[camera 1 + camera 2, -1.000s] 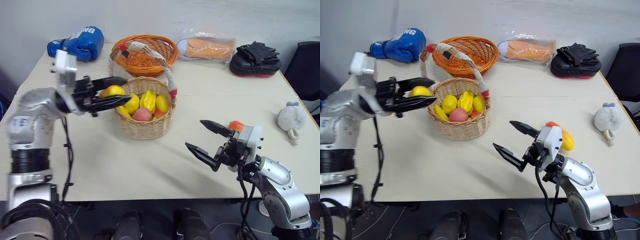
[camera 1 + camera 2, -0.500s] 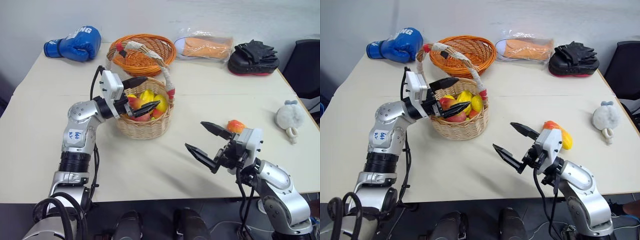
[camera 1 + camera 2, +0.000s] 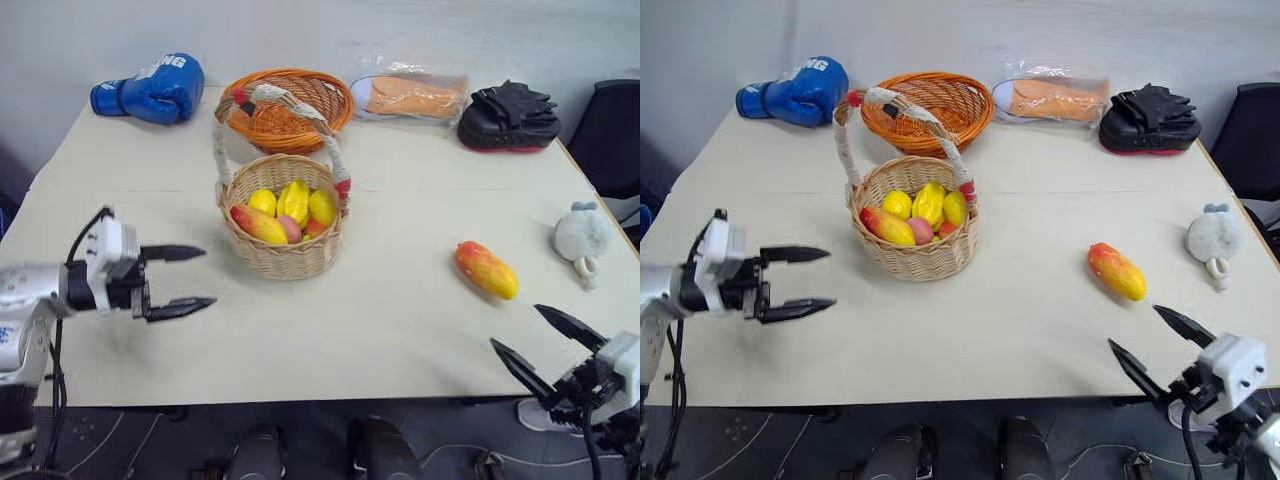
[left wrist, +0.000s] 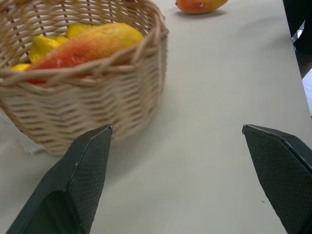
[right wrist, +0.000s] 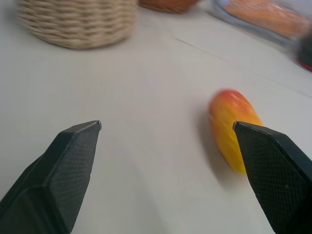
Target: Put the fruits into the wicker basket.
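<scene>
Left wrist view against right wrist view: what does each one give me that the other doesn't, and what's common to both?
Left wrist only: the fruit inside the light tan wicker basket, a red-orange mango lying on top of yellow pieces, seen between the open left gripper. Right wrist only: the rim of the shallow orange woven bowl and a clear plastic package, seen past the open right gripper. Both: the basket, the beige table, and the loose red-and-yellow mango lying on it.
</scene>
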`<action>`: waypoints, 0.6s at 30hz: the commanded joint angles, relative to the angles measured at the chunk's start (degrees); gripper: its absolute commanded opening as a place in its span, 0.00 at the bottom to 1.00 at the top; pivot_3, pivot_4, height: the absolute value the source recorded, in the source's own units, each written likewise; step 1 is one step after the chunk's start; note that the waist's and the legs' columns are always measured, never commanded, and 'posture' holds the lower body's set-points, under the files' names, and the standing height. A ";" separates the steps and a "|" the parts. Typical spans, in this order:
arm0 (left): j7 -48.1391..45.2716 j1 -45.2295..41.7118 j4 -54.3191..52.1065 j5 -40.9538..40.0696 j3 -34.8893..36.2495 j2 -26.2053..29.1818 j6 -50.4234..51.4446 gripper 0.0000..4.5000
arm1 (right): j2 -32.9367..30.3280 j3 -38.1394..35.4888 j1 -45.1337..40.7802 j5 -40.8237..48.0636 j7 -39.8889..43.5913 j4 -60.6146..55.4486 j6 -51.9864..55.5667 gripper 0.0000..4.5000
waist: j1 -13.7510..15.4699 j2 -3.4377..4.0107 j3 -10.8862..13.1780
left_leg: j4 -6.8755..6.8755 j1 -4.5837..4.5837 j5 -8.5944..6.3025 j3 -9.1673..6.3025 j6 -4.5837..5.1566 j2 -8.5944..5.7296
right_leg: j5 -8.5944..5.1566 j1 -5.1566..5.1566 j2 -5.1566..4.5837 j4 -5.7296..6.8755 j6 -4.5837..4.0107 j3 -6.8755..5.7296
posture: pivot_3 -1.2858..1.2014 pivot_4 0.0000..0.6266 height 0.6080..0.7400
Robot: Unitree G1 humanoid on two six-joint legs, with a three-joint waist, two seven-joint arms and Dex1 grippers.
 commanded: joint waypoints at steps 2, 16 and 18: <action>1.66 2.53 -8.68 -3.25 0.76 -1.52 0.09 1.00 | -1.84 -1.60 -0.62 0.58 0.30 2.03 -0.69 1.00 | -0.19 0.02 0.00 | -0.02 0.01 0.00 -0.01 0.01 0.00 | 0.02 0.02 -0.01 0.00 0.01 0.03 | 0.52 0.24 1.00; 11.73 -0.66 -15.61 -5.05 -5.15 -8.98 6.06 1.00 | -31.16 20.95 -47.13 0.24 12.98 29.01 35.20 1.00 | -1.49 0.35 0.09 | -0.39 0.63 0.03 0.16 -0.27 0.11 | -0.16 0.41 0.29 -0.11 -0.31 0.40 | 0.52 0.24 1.00; 12.30 -1.04 -16.21 -5.47 -5.22 -9.17 6.52 1.00 | -31.19 25.57 -52.25 -3.22 14.35 34.08 35.38 1.00 | -1.52 0.36 0.10 | -0.35 0.61 0.01 0.24 -0.23 0.06 | -0.15 0.36 0.22 -0.10 -0.28 0.33 | 0.52 0.24 1.00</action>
